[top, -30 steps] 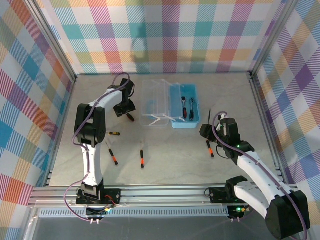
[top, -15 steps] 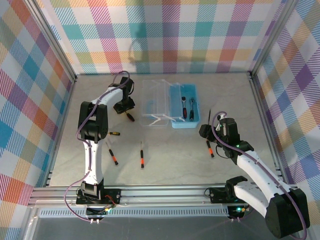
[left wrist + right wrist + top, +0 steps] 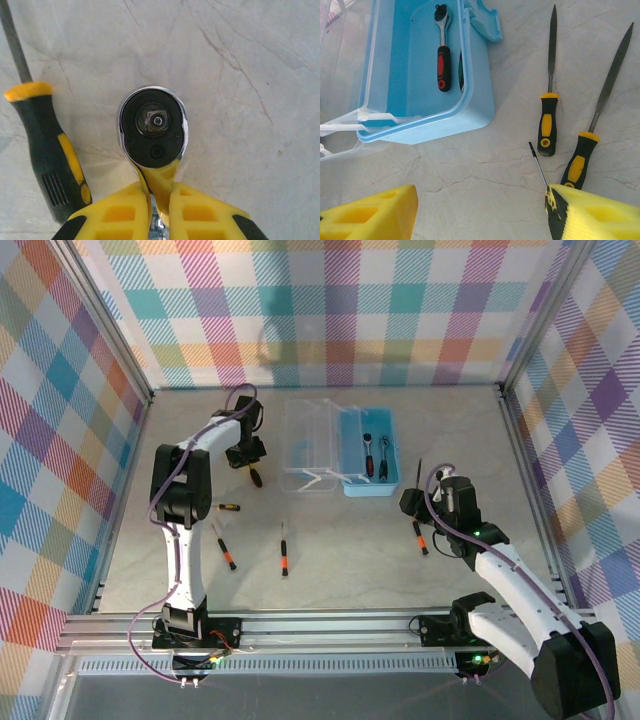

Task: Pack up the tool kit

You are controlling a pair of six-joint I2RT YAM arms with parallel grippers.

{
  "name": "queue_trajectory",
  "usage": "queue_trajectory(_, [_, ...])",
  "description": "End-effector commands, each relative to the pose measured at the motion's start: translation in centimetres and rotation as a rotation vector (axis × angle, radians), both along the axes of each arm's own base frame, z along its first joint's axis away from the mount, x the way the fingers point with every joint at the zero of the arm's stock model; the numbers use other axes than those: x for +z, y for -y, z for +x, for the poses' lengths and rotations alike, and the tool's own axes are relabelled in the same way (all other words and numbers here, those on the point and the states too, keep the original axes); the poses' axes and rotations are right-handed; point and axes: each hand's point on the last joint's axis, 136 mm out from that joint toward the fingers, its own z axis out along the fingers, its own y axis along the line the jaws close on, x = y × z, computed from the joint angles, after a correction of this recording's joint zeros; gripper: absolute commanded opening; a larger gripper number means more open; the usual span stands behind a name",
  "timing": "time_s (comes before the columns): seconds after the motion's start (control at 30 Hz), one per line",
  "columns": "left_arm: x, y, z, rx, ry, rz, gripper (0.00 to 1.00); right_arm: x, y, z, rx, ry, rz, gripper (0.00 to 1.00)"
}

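Compared with the preceding frames, the left arm is seen slightly shifted, its elbow carried a little to the left, while the right arm is unchanged.

The left pincer (image 3: 160, 212) is shown closed on the handle of a small ratchet (image 3: 152, 127), gripped just below the round head. In the overhead view this pincer (image 3: 246, 452) is placed over the desk (image 3: 340, 570), just left of the clear lid (image 3: 308, 445). A black-and-yellow screwdriver (image 3: 50, 160) is seen lying beside the small ratchet, apart from its head.

The right pincer (image 3: 480, 220) is held open, its yellow fingers (image 3: 370, 215) spread wide above bare desk with nothing between them. Two black-and-yellow files (image 3: 549, 115) are laid side by side to the right of the light-blue box (image 3: 420, 120).

The light-blue box is shown open, its clear lid folded out flat to the left. A red-handled ratchet (image 3: 443, 55) is seen lying inside it.

Three loose screwdrivers (image 3: 284, 552) are scattered on the desk nearer the arm bases, well apart from the box. A fourth driver (image 3: 420, 537) is seen just beside the right pincer.
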Motion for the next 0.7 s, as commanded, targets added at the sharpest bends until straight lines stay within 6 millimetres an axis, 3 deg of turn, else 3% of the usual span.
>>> queue_trajectory(0.0, [3.0,1.1,-0.5,-0.046,0.055,-0.058,0.0,-0.4,0.2,-0.2,-0.004,-0.005,-0.014,0.69])
queue_trajectory(0.3, [9.8,1.4,-2.8,-0.037,0.216,-0.134,0.0,0.3,-1.5,-0.1,0.077,-0.005,0.035,0.66])
queue_trajectory(0.47, [14.2,2.2,-5.5,-0.038,0.339,-0.227,0.0,4.1,-4.6,-0.7,0.23,0.023,0.119,0.66])
queue_trajectory(0.67, [17.7,6.0,-9.8,-0.113,0.435,-0.338,0.0,7.9,-9.8,-2.2,0.439,0.047,0.165,0.66])
